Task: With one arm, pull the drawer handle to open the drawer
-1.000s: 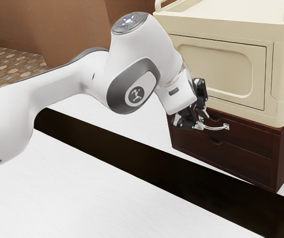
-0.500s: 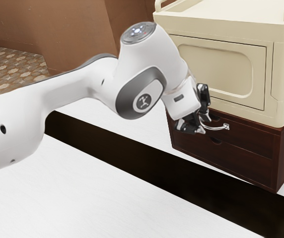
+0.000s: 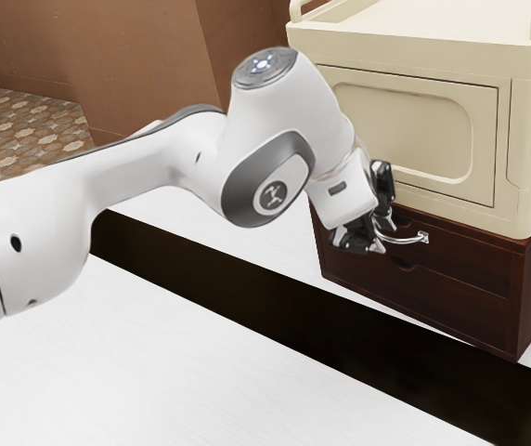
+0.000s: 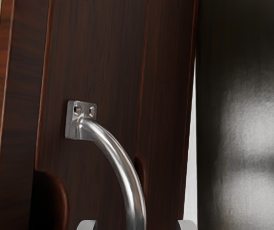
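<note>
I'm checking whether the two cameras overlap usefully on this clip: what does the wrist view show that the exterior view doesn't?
Wrist view: the two screws in the handle plate, and the gaps between the metal handle and each fingertip.

Exterior view: the white arm, the patterned floor, the brown wall and the cream cabinet with its recessed panel.

Both: the curved handle, the dark wood drawer unit, part of the cream cabinet, and the open end effector.
</note>
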